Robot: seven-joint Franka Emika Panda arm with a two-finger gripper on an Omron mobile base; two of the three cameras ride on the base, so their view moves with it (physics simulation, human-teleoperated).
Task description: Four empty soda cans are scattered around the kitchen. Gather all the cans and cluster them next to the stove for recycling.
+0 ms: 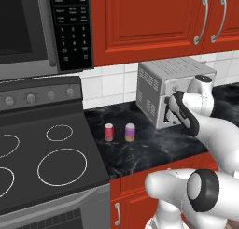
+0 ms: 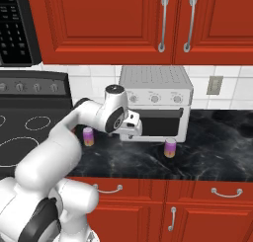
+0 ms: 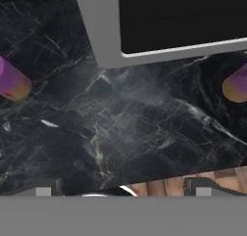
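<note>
Black marbled counter [image 1: 154, 151] is carrying the cans in sight: in the left base view a red soda can [image 1: 108, 132] and a purple-pink soda can [image 1: 130, 132] are standing upright side by side, just right of the stove [image 1: 42, 162], so those two are already reading as clustered. In the right base view a second purple-pink can [image 2: 170, 148] is standing upright just in front of the silver toaster oven [image 2: 157, 102], well apart from the pair by the range. The gripper [image 3: 123, 189] is hovering above bare counter between the two purple cans, pointing down at the stone, its jaws standing wide apart and holding nothing. The step in hand seems to be going after the can by the toaster oven: the next move is calling for the hand to swing toward that can, drop around its body with the fingers straddling it, and close without tipping it. A fourth can is not turning up in these frames. As for writing, the black microwave [image 1: 42, 27] keypad is showing rows of small white labels, with digits that can be read but words too blurred to read, and the cans are carrying no legible brand.
</note>
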